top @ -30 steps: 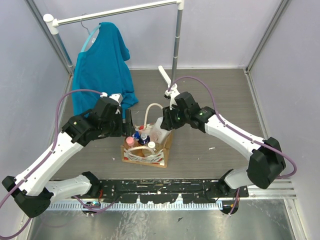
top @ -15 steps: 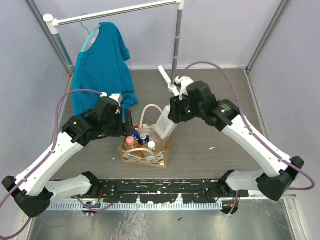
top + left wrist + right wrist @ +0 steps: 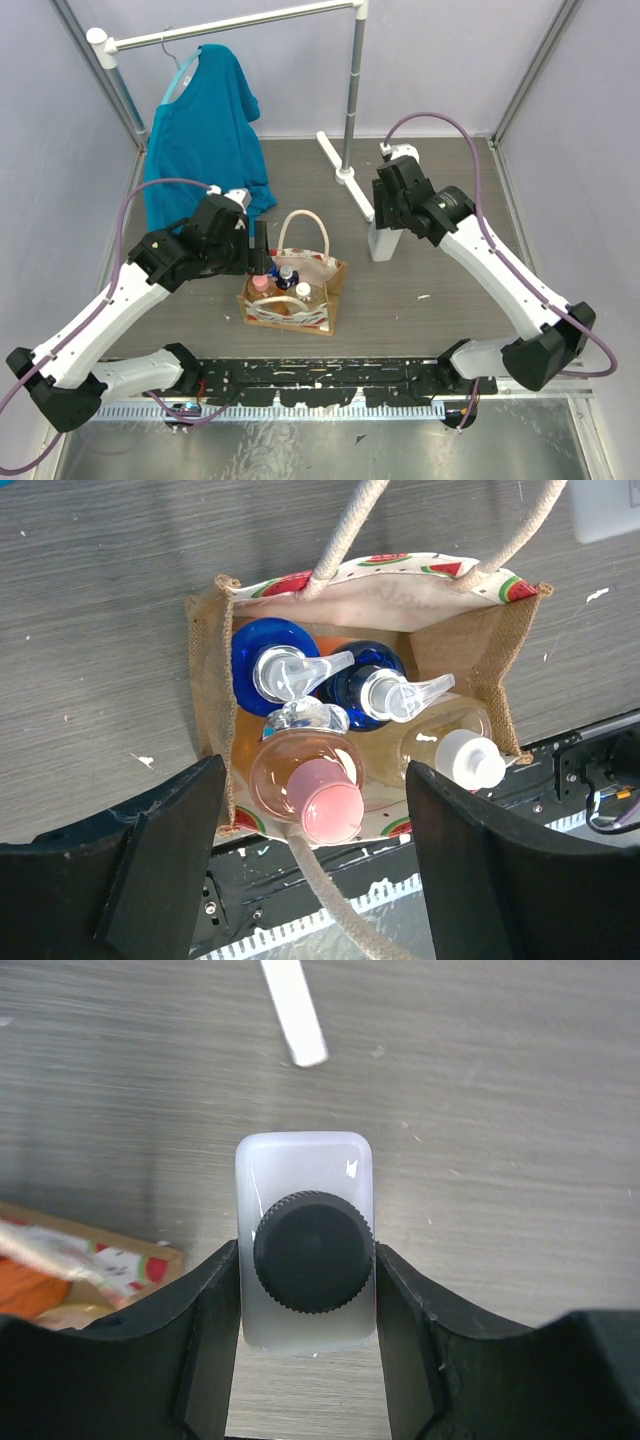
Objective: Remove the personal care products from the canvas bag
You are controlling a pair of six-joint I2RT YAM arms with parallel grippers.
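The tan canvas bag (image 3: 322,300) stands at the front middle of the table, one rope handle (image 3: 303,218) arching up. Inside it I see two blue bottles (image 3: 271,656) with clear caps, a pink bottle (image 3: 312,780) and a pale amber bottle with a white cap (image 3: 470,761). My left gripper (image 3: 262,250) hovers over the bag's left side, open, its fingers (image 3: 160,860) straddling the pink bottle from above without touching it. My right gripper (image 3: 386,212) is shut on a whitish bottle with a black cap (image 3: 305,1175), which is held in the air to the right of the bag (image 3: 100,1260).
A teal shirt (image 3: 205,130) hangs from a white rack at the back left. The rack's pole (image 3: 352,90) and its white foot (image 3: 345,172) stand just behind the whitish bottle. A black rail (image 3: 330,375) runs along the near edge.
My right arm has lifted the whitish bottle out of the bag and carried it right, still in the air. The bag's handle now stands up. My left arm has hardly moved.
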